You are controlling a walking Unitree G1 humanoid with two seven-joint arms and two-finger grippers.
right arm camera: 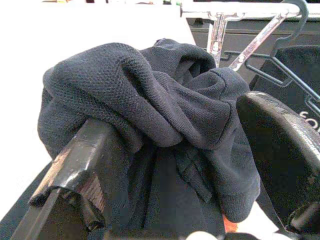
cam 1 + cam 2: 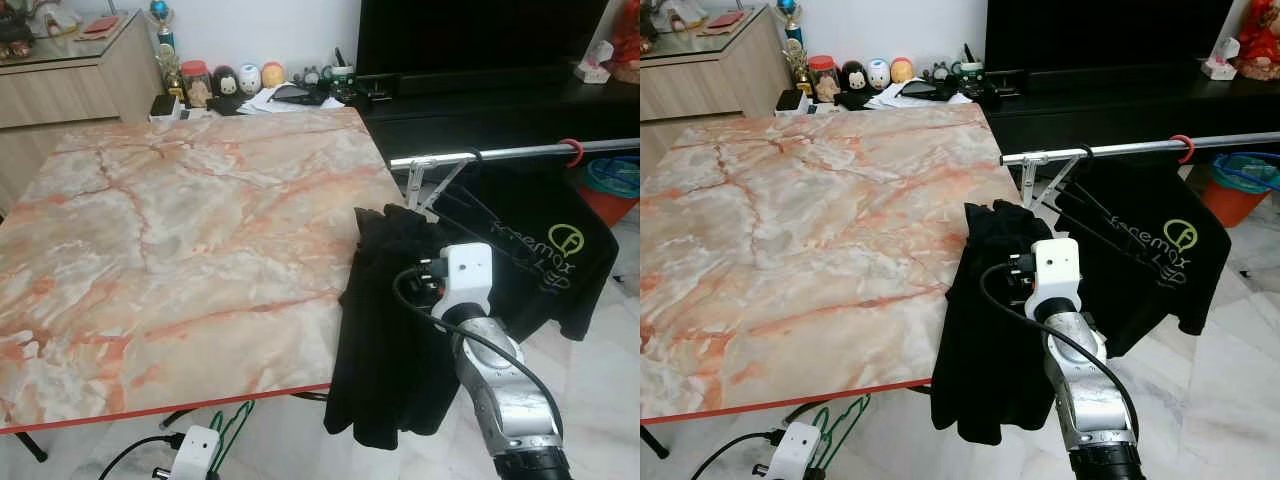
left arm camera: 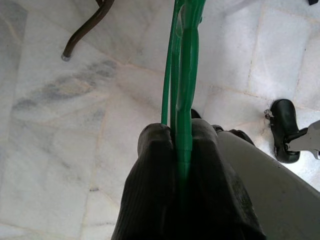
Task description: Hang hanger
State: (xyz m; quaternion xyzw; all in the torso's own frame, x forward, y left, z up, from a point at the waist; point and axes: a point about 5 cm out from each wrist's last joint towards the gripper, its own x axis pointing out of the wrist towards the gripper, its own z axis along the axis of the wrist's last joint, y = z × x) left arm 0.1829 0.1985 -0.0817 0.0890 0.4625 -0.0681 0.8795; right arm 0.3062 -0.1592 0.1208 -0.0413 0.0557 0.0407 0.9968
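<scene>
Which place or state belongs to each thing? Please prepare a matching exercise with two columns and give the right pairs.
Things:
1. green hanger
2. dark garment
3. black T-shirt
4. red ring

Places or states:
A. draped over the table's corner
B. held between the left gripper fingers
C. around the metal rail
D. hanging on a hanger from the rail

Pairs: 1-B, 2-A, 3-D, 4-C

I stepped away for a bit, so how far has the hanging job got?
Done: one black shirt already hangs on the rail. In hand: the left gripper pinches a green hanger, low near the floor; the right gripper, fingers apart, is at the dark garment draped over the table edge. Left: hang both.
</scene>
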